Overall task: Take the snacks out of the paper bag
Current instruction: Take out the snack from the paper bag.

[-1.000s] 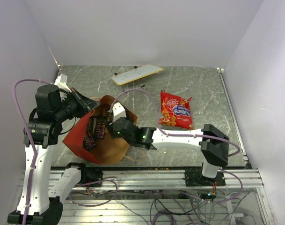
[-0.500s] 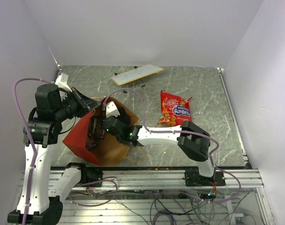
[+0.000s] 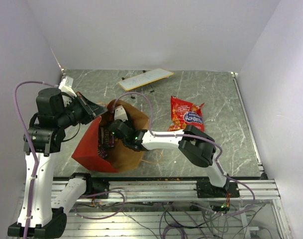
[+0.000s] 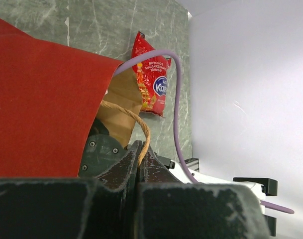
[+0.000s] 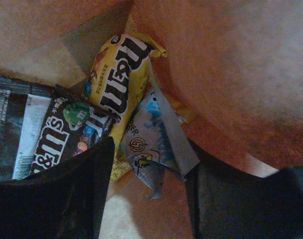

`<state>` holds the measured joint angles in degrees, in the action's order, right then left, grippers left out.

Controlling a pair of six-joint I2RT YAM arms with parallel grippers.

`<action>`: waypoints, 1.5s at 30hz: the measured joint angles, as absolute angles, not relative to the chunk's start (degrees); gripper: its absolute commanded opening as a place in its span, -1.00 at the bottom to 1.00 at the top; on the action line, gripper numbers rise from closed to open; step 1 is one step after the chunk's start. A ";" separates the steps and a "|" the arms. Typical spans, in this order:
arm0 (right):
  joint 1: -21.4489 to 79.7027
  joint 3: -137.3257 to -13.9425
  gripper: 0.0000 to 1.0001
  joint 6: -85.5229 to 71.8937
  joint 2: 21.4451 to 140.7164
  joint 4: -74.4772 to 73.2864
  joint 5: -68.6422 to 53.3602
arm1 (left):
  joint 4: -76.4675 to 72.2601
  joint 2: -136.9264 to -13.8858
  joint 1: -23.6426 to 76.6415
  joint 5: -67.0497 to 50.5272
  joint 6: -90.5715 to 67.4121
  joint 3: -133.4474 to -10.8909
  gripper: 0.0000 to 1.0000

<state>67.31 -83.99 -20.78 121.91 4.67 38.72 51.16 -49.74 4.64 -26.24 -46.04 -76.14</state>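
Left gripper (image 4: 140, 152) is pinched shut on the handle (image 4: 137, 122) of the bag (image 3: 86, 147). Inside it, right gripper (image 5: 150, 196) has its fingers apart astride the silver packet (image 5: 158, 144), with the yellow packet (image 5: 119, 64) just beyond. Closing may snag both packets or the bag wall and tug the handle loose.

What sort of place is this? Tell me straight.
Probably a robot lab test cell: plain white walls box in a marbled table, and an aluminium rail with loose cables runs along its near edge.
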 measured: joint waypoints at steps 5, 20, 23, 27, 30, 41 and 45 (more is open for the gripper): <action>66.26 -83.99 -0.32 -22.41 121.99 6.00 36.29 | 52.49 -49.10 4.64 -25.91 -46.00 -76.14 -0.86; 64.88 -83.20 -1.00 -21.76 122.19 8.19 34.11 | 55.07 -50.00 4.64 -18.98 -43.79 -76.55 -0.86; 64.75 -82.24 -1.00 -21.04 121.75 8.99 35.42 | 54.30 -52.90 4.64 -16.67 -42.04 -79.42 -0.86; 64.40 -81.43 -1.00 -21.21 121.51 10.02 37.08 | 51.48 -59.59 4.64 -13.93 -38.70 -87.29 -0.86; 64.14 -81.38 -1.00 -22.74 121.40 10.90 38.06 | 48.64 -63.18 4.64 -14.17 -36.60 -90.17 -0.86; 64.40 -85.36 -1.00 -26.76 121.12 12.10 36.84 | 41.39 -59.83 4.67 -22.57 -32.42 -83.83 -0.86; 66.41 -86.50 -1.00 -30.72 121.25 11.86 35.14 | 44.36 -56.88 4.67 -22.55 -30.11 -81.65 -0.86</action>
<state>66.41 -86.50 -30.72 121.25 11.86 35.14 44.36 -56.88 4.67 -22.55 -30.11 -81.65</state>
